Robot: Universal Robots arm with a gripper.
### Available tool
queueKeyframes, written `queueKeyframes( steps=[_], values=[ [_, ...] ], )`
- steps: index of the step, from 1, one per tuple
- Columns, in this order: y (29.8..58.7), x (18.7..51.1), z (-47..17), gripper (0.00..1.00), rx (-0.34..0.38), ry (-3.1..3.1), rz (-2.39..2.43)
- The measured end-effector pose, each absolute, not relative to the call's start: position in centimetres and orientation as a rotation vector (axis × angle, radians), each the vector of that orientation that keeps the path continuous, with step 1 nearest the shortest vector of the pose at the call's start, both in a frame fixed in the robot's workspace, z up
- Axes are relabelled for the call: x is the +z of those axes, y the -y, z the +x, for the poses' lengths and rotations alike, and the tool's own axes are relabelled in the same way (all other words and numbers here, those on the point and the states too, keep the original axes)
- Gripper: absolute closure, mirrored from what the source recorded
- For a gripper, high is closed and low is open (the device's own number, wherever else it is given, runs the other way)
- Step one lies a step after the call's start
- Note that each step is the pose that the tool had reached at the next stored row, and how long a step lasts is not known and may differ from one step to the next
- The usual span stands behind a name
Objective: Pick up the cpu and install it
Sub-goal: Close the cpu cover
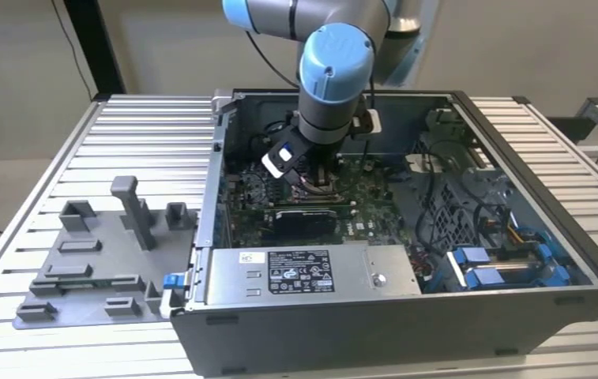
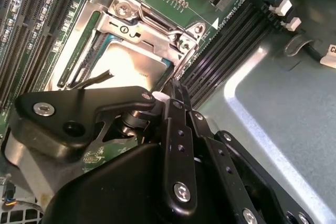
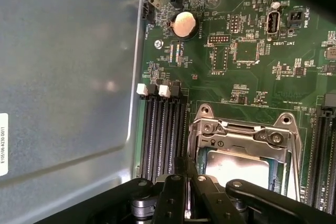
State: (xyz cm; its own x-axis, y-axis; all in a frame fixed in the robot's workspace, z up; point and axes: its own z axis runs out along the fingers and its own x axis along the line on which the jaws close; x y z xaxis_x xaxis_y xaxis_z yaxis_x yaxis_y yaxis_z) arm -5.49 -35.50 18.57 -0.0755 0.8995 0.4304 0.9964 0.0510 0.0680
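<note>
My hand [image 2: 169,88], pressed together on nothing I can see, hangs just beside a corner of the cpu [image 2: 131,64] lying inside the socket frame [image 2: 123,24].

The arm [image 1: 325,95] is showing a grey tubular body capped with light blue joint covers, a thin black cable [image 1: 368,101] is running down beside its wrist, and the gripper [image 2: 170,95] is wearing matte black linkage bars [image 2: 176,145] that are carrying round silver screw heads [image 2: 181,191].
</note>
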Motion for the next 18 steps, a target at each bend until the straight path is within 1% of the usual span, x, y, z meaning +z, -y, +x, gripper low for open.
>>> queueKeyframes(
  steps=[18],
  values=[
    [35.77,18.4,-5.46,1.0,-0.507,2.059,-1.927]
  ],
)
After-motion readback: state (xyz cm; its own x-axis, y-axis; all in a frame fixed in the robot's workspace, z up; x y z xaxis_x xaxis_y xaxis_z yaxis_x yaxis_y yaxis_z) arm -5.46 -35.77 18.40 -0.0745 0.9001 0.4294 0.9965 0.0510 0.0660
